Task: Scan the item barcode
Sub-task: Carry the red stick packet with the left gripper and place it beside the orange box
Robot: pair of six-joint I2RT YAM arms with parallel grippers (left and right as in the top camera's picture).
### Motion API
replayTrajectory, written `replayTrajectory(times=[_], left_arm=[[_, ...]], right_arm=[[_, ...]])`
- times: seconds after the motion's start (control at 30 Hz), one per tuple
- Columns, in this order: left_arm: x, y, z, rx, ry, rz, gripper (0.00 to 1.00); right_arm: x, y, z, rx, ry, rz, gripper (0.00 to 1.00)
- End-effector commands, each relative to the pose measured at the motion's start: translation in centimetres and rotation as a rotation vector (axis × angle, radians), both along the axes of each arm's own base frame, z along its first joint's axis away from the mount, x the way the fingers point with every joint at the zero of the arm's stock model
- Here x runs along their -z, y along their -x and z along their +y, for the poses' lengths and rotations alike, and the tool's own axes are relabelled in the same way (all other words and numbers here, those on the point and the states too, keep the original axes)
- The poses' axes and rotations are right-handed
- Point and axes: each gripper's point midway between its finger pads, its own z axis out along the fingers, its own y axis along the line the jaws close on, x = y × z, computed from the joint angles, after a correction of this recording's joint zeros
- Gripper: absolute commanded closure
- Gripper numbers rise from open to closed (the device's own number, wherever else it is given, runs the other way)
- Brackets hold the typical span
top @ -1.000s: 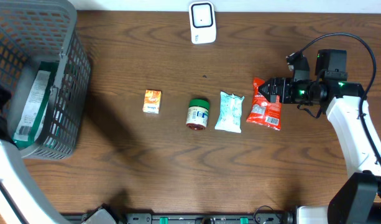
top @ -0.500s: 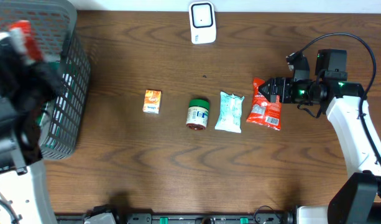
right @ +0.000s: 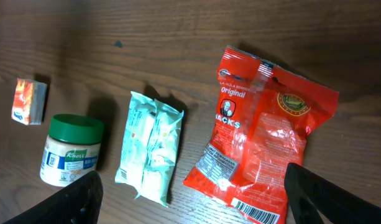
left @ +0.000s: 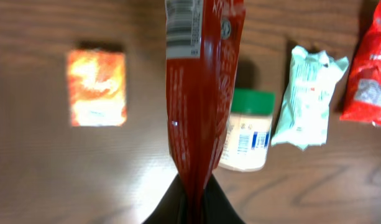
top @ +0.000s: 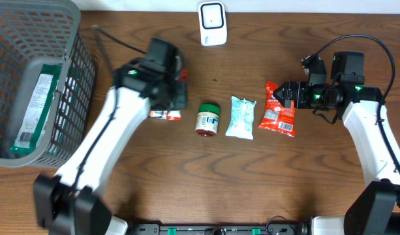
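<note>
My left gripper [left: 191, 194] is shut on the lower edge of a dark red packet [left: 202, 93], which hangs over the table with its white barcode label [left: 181, 28] at the far end. In the overhead view the left gripper [top: 174, 95] hovers over the orange box [left: 96, 88]. The white scanner [top: 212, 23] stands at the table's back edge. Over a red snack bag [right: 265, 143], my right gripper [right: 193, 179] is open and holds nothing; the overhead view shows the right gripper [top: 286, 95] at that bag's top end.
On the wood table lie a row of items: a green-lidded jar [top: 207, 119], a mint-green packet [top: 241, 117] and the red snack bag [top: 278, 111]. At the far left stands a grey basket [top: 74, 98] with a green pack [top: 31, 108] inside.
My left arm has swung from the basket side rightward over the table, carrying the red packet to above the orange box. The right arm has not moved.
</note>
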Motion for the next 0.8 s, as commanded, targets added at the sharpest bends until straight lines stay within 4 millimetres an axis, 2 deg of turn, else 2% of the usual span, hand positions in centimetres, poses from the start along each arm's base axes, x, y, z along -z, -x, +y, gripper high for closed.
replayTrajectory(times=[0.0,0.03,0.1,0.27,0.4,0.5,0.6,0.63,0.67,0.7,0.77], left_arm=[[3.5,-1.4,-1.2,-0.012,-0.020,0.041,0.93],[3.9,-1.6,-1.2,-0.015,-0.022,0.047,0.93],[6.7,-2.4,-1.1,-0.030,-0.063,0.077,0.93],[10.9,-3.2,-0.6,-0.040,-0.129,0.124,0.93],[13.2,-3.0,-0.5,-0.038,-0.149,0.170,0.93],[13.8,-2.9,-0.5,-0.038,-0.156,0.184,0.92],[13.8,-2.9,-0.5,-0.038,-0.155,0.184,0.83],[13.8,-2.8,-0.5,-0.037,-0.152,0.186,0.66],[13.6,-2.8,-0.7,-0.034,-0.140,0.187,0.57],[13.3,-2.8,-1.0,-0.031,-0.123,0.185,0.51],[12.2,-3.2,-1.3,-0.029,-0.106,0.163,0.47]], right_arm=[[1.0,0.3,0.2,-0.009,0.004,0.025,0.11],[1.1,0.4,0.2,-0.008,0.004,0.027,0.11],[1.2,0.4,0.1,-0.005,0.011,0.030,0.11],[1.3,0.4,0.0,-0.002,0.017,0.030,0.11],[1.4,0.4,0.0,-0.002,0.017,0.030,0.11],[1.3,0.4,0.0,-0.002,0.017,0.030,0.11],[1.3,0.4,0.0,-0.002,0.017,0.030,0.11],[1.3,0.4,0.0,-0.002,0.016,0.030,0.11],[1.3,0.4,0.0,-0.002,0.016,0.030,0.11],[1.3,0.4,0.0,-0.002,0.016,0.030,0.11],[1.3,0.4,0.0,-0.002,0.017,0.030,0.11]])
